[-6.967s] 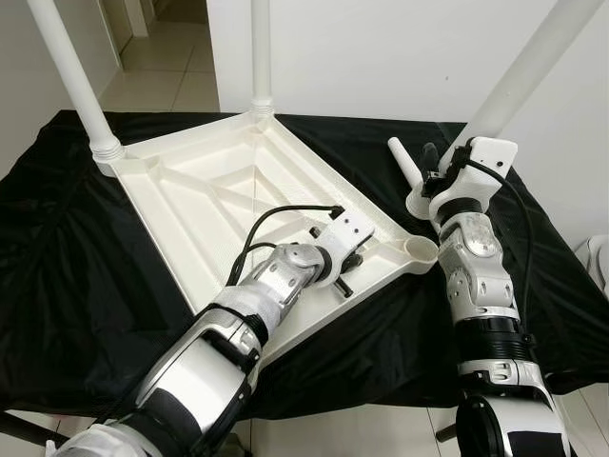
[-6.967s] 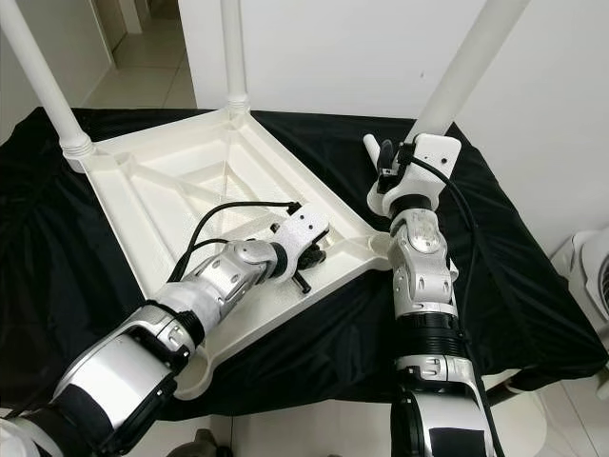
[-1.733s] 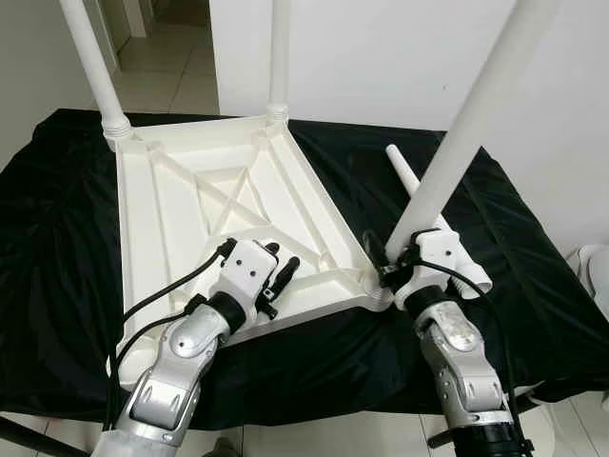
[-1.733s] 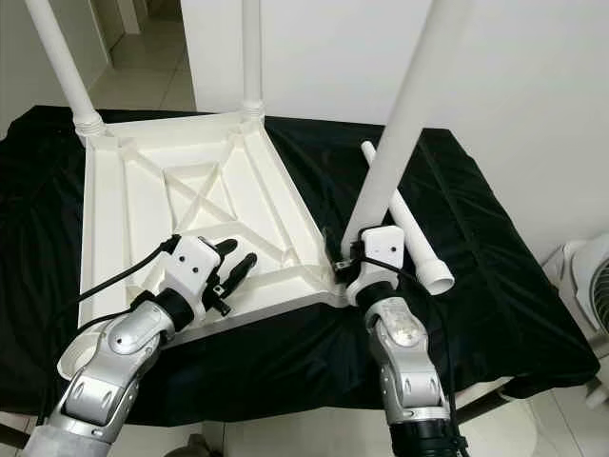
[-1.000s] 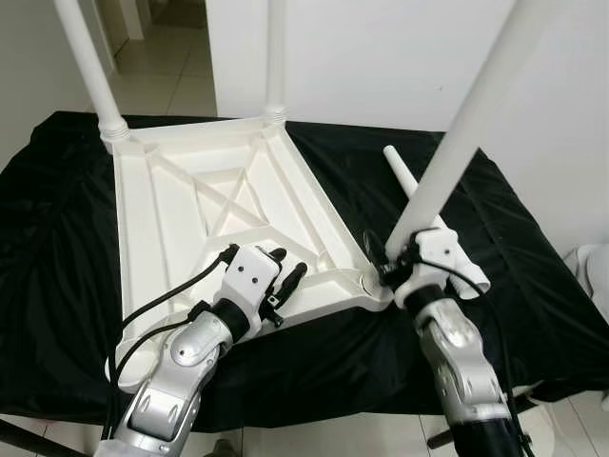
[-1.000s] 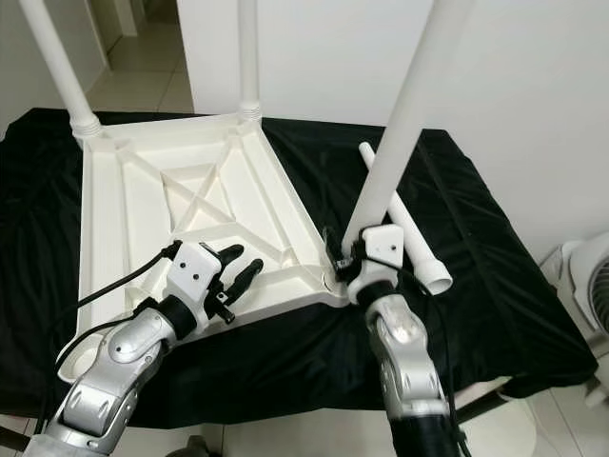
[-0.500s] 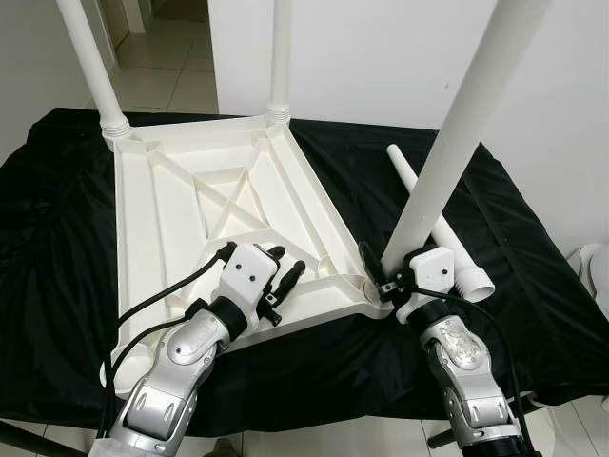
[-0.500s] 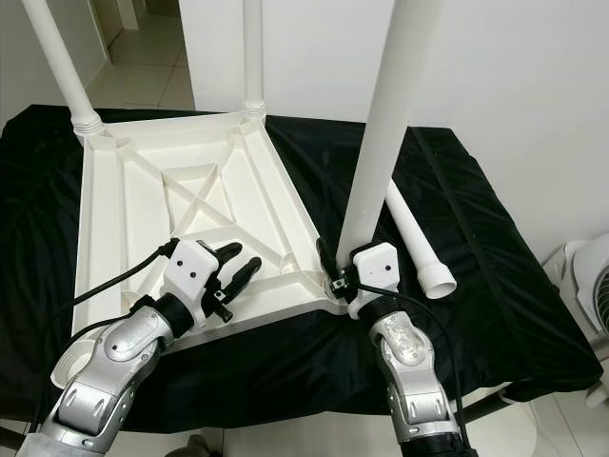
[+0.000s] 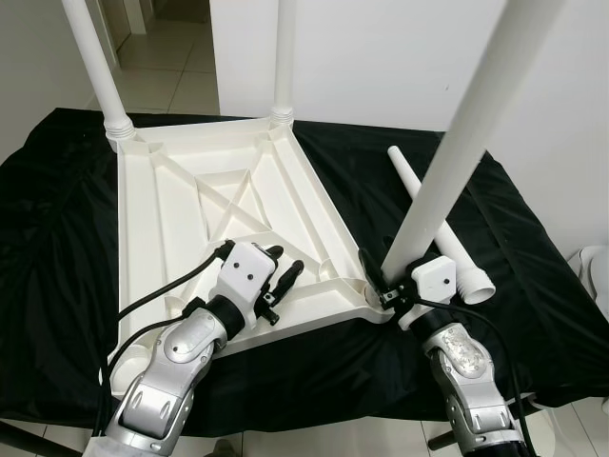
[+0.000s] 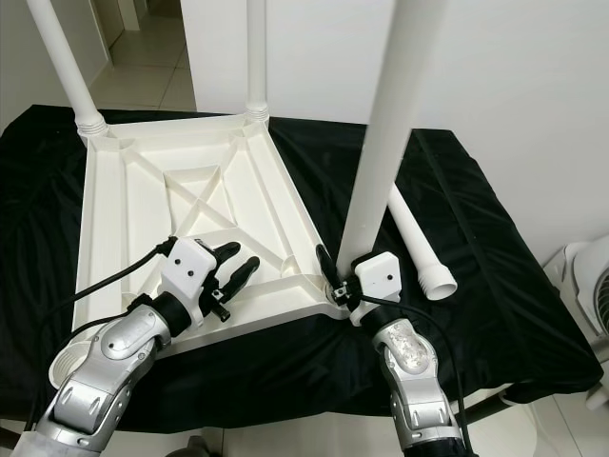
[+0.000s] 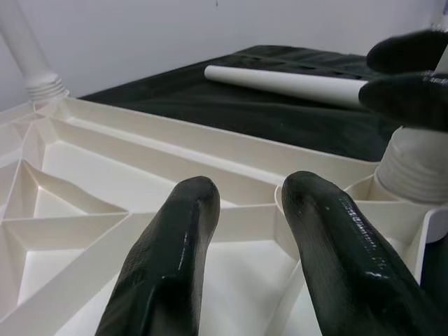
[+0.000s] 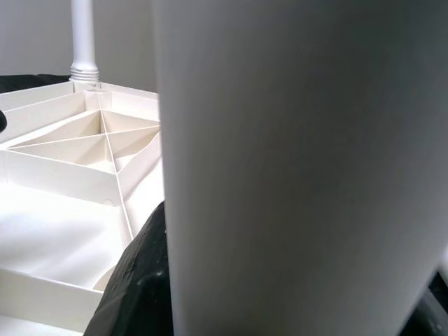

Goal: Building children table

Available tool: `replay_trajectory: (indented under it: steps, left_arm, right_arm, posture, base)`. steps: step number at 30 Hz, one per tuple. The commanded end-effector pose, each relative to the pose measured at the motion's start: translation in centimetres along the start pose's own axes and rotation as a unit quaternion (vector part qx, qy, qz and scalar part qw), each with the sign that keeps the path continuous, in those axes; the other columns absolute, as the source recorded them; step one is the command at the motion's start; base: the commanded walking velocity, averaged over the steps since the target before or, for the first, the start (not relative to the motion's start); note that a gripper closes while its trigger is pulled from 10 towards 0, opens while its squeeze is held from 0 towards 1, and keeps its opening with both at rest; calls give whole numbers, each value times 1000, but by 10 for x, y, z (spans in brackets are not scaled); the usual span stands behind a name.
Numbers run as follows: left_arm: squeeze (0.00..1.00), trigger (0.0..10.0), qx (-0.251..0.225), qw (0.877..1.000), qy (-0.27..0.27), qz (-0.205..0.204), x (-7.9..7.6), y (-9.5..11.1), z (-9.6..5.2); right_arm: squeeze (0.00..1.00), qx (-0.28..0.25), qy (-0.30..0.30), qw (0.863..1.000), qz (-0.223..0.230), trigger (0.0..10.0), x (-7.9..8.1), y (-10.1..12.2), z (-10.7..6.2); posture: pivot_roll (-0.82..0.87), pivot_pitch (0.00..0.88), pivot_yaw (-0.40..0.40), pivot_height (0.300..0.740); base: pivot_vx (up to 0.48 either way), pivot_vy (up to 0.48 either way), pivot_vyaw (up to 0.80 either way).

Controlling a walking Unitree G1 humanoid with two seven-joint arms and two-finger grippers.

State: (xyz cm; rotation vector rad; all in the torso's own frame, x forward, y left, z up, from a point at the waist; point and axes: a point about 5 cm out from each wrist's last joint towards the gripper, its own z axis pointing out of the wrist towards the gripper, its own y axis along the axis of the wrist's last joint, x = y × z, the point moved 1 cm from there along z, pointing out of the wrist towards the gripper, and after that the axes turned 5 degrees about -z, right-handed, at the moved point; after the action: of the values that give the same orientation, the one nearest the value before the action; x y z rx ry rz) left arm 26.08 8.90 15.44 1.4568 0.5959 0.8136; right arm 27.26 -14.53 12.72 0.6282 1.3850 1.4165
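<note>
Right end effector (image 9: pixel 383 283) clenched on the base of a white leg (image 9: pixel 455 152), standing in the near-right corner socket of the upturned white table top (image 9: pixel 181 205). Left end effector (image 9: pixel 284 276) released, fingers apart, over the top's near edge, left of that corner. Legs counted: four. Three upright in corners; one loose (image 9: pixel 437 229) lying just right of the top. Surface: black cloth (image 9: pixel 57 228). Room: white wall, tiled floor (image 9: pixel 162 81) behind.

Left gripper (image 9: pixel 284 278): fingers spread, empty, arm extended forward. Right gripper (image 10: pixel 335 282): fingers clamped on white leg (image 10: pixel 383 143), wrist upright.
</note>
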Motion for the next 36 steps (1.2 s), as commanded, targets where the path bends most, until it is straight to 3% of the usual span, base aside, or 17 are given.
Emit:
replay_trajectory:
  steps: [1,8,19,36]
  left_arm:
    - [0,10000,-1,999,-39,3,-7,3,2]
    - [0,10000,-1,999,-39,3,-6,4,2]
    - [0,10000,-1,999,-39,2,-6,5,1]
    - [0,10000,-1,999,-42,1,-7,5,0]
  right_arm:
    - [0,70,4,997,13,10000,3,-28,-15]
    - [0,70,11,997,16,10000,5,-30,-16]
    - [0,111,-7,989,100,10000,-1,-45,-19]
    - [0,153,-31,977,142,10000,-9,-53,-13]
  posture:
    - [118,32,-34,740]
    - [118,32,-36,740]
    - [119,33,-36,740]
    - [119,34,-31,740]
  base:
    - [0,0,0]
    - [0,0,0]
    - [0,0,0]
    - [0,0,0]
